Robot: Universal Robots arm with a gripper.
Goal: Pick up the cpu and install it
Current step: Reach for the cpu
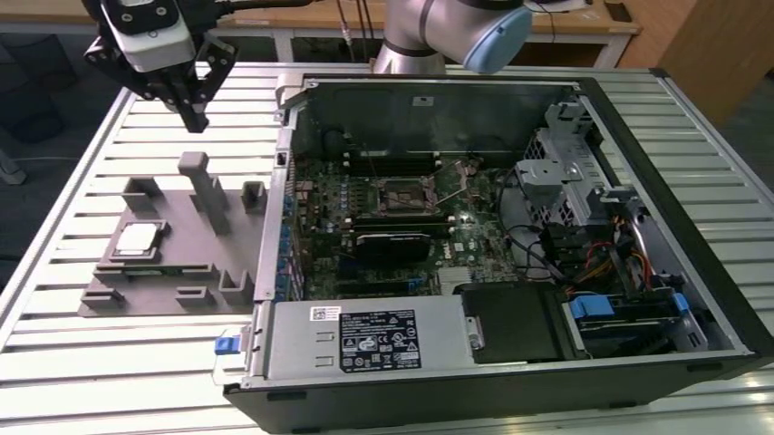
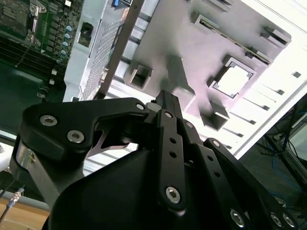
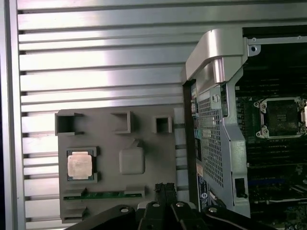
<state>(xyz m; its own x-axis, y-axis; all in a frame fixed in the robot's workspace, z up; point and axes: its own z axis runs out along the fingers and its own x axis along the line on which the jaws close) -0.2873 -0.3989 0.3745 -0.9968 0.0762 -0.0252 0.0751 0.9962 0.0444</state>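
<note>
1. Gripper (image 1: 194,116): fingers are drawn together with nothing between them. It hangs in the air over the grey fixture (image 1: 181,227), near its side by the computer case, and touches nothing.
2. Cpu (image 1: 136,237): it lies flat in its square recess on the fixture. In the exterior view it sits at about 7 o'clock from the fingertips, well apart from them. It is also seen seated there in the first wrist view (image 3: 79,164).
3. Progress: pick-up is not yet made and installation is not yet done. Judged to be at the very start.
4. Socket (image 1: 405,192): it sits on the motherboard inside the open computer case (image 1: 423,118), at about 3 o'clock from the cpu. Its centre looks dark and vacant.
5. Obstructions:
   - Upright blocks (image 1: 199,186) stand on the fixture at about 1 o'clock from the cpu.
   - The case wall (image 3: 211,134) rises between fixture and motherboard, so any carry across must clear it.
6. Other items:
   - A green memory strip (image 3: 103,195) lies in a fixture slot just beside the cpu.
   - A black module (image 1: 393,246) sits at 6 o'clock from the socket.
</note>
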